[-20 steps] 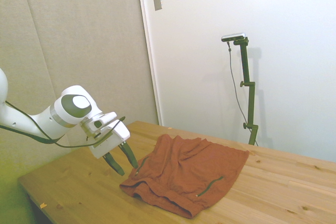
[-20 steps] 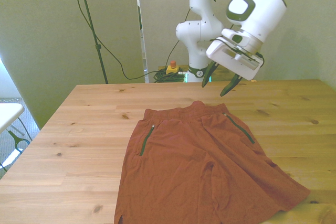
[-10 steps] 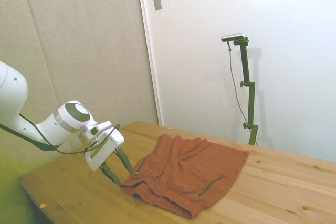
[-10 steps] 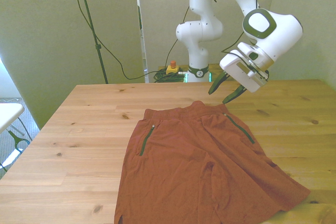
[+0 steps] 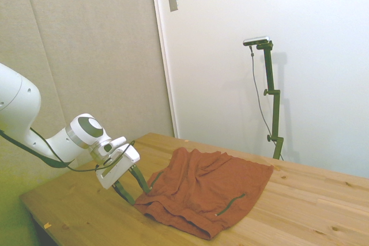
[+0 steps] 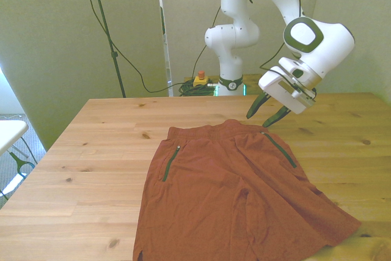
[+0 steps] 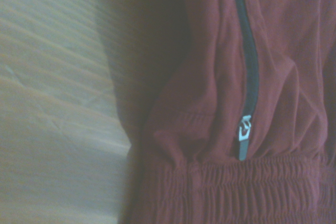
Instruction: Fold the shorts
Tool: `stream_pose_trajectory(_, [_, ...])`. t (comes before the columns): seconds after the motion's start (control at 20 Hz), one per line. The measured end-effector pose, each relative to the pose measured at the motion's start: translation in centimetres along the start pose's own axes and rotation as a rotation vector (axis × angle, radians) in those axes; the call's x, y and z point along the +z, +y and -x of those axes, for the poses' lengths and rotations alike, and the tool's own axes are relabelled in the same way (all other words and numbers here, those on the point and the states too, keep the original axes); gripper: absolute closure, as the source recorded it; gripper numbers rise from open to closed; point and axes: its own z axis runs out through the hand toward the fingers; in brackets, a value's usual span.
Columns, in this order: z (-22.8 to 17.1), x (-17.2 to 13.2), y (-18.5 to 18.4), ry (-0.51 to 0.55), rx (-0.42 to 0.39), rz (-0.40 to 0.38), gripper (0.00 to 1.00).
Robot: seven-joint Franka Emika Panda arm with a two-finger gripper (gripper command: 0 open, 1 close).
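Side: gripper [image 5: 132,185] has dropped to shorts [image 5: 207,191] waistband corner, fingers apart | Front: gripper at shorts' 1 o'clock corner, shorts flat on table [image 6: 91,151], ungrasped | Wrist: zipper [image 7: 247,77] close; grasp judged imminent.

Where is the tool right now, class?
In the front view the tool hangs, fingers apart, just above the waistband corner of the rust-red shorts, on that view's right, beside the zipped pocket.
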Motion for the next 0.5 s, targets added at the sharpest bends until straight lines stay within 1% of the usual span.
stream_pose_trajectory(0.35, [0.5, -2.8, 0.1, 0.039, 0.001, -0.038, 0.00])
stream_pose_trajectory(0.5, [0.4, -2.3, 0.2, 0.033, 0.004, -0.036, 0.00])
